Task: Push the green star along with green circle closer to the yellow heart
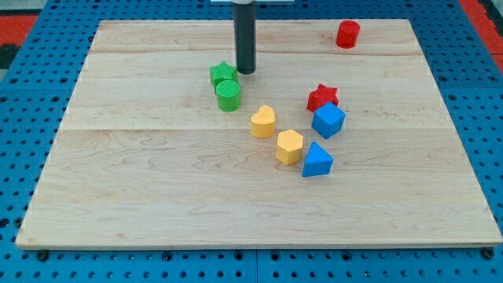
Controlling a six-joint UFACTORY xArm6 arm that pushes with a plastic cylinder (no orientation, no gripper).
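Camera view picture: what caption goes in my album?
My tip beside the green star and green circle, near the yellow heart.

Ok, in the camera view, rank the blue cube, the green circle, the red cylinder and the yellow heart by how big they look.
1. blue cube, largest.
2. yellow heart and green circle, too alike to rank.
3. red cylinder, smallest, though it sits toward the view's top, possibly farther from the camera, so its true size is unsure.

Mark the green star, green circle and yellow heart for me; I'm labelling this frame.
green star (222, 74), camera view, on its top face.
green circle (228, 94), camera view, on its ribbed side.
yellow heart (263, 121), camera view, on its top face.
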